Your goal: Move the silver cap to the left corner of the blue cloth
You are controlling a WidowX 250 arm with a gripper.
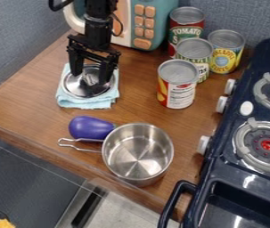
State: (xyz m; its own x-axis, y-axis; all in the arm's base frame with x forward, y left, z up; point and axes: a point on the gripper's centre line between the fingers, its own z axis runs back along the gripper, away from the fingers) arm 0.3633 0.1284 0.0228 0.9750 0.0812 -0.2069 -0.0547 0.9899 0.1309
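Wooden tabletop [137,111] | my hand [91,78] hangs right over the silver cap [87,91], fingers spread apart | cap's on blue cloth [88,103]

Printed labels [182,94] on red can [185,33], yellow can [223,57], greenish can [201,67] and front can [167,85].

Can't see top of microwave [161,22], cut by upper edge, nor R & btm of stove [225,130]. Can't see pt of silver cap [76,87] behind gripper [90,78]. Can't ID yellow item [5,223], cut off btm L.
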